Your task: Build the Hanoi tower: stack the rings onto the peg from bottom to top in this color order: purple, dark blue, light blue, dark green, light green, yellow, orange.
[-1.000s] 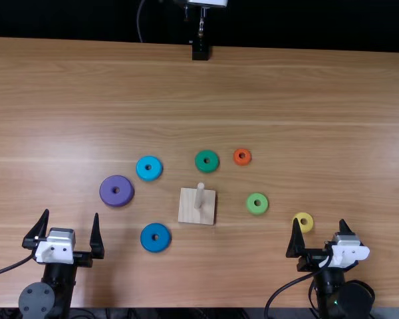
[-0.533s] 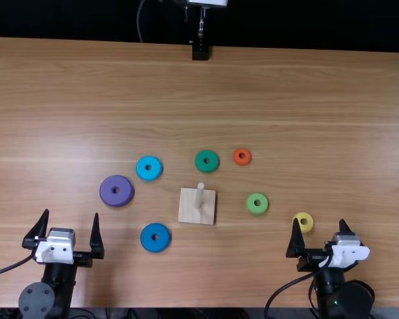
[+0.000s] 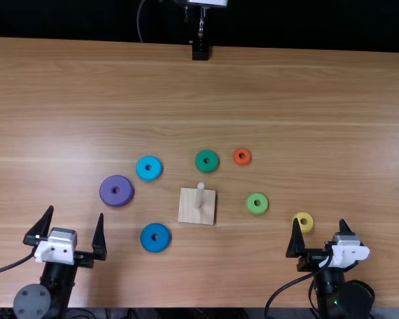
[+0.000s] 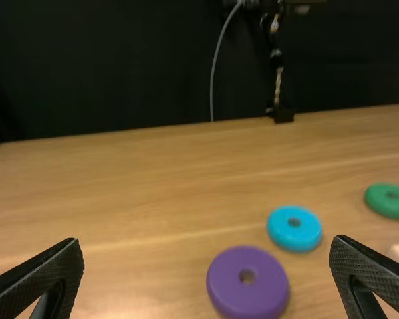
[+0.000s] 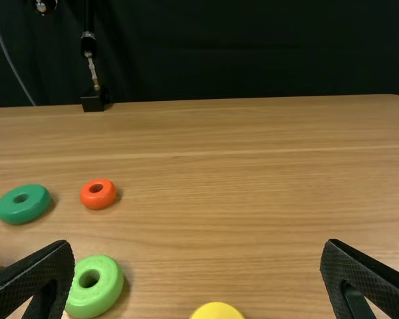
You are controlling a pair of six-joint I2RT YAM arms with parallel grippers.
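Observation:
My left gripper (image 3: 77,222) stands open at the near left, short of the purple ring (image 3: 116,191); in its wrist view the left gripper (image 4: 206,276) has nothing between its fingers. My right gripper (image 3: 321,229) is open beside the yellow ring (image 3: 304,222); the right wrist view shows this gripper (image 5: 196,276) too. A wooden base (image 3: 190,214) holds an upright bare peg (image 3: 199,193). Loose on the table lie the dark blue ring (image 3: 148,244), light blue ring (image 3: 141,168), dark green ring (image 3: 199,161), light green ring (image 3: 251,204) and orange ring (image 3: 237,157).
The wooden table (image 3: 306,93) extends far behind the rings. A black stand (image 3: 200,51) is at its far edge. A cable (image 3: 282,289) curves beside the right arm, and another cable (image 3: 10,267) runs to the left arm.
My left gripper has turned slightly and shifted a little to the right, still open. The right arm, the rings and the peg base have not moved.

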